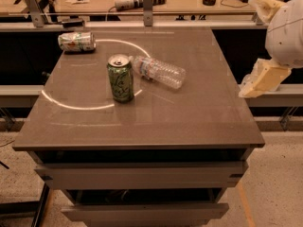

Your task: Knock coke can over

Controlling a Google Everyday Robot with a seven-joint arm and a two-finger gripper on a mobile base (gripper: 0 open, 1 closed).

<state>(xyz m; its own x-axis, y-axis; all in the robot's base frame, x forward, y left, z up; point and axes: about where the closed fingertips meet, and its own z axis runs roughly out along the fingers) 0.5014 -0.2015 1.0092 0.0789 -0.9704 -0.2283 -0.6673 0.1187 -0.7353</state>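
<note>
Drawers: a grey cabinet front with two drawers (142,176) fills the bottom of the frame.
Table: a dark grey-brown glossy square tabletop (199,122) sits on the cabinet, with a thin pale ring line (71,106) across its left half.
Can to knock: the green aluminium drink can (120,78) stands upright left of centre in the frame, on the right arc of the ring. It is the only can standing. I cannot read a brand on it.
Bottle: a clear plastic water bottle (158,71) lies on its side just right of the green can, cap end toward it. I cannot tell whether they touch.
Me: my cream-coloured gripper (259,82) hangs at the right edge of the frame, past the table's right side and well apart from the green can. My white rounded arm joint (286,32) is above it. The gripper is open.
Second can: a silver drink can with red and green print (76,40) lies on its side at the table's far left corner.
Bench: a light wooden workbench (189,4) runs along the top of the frame.
</note>
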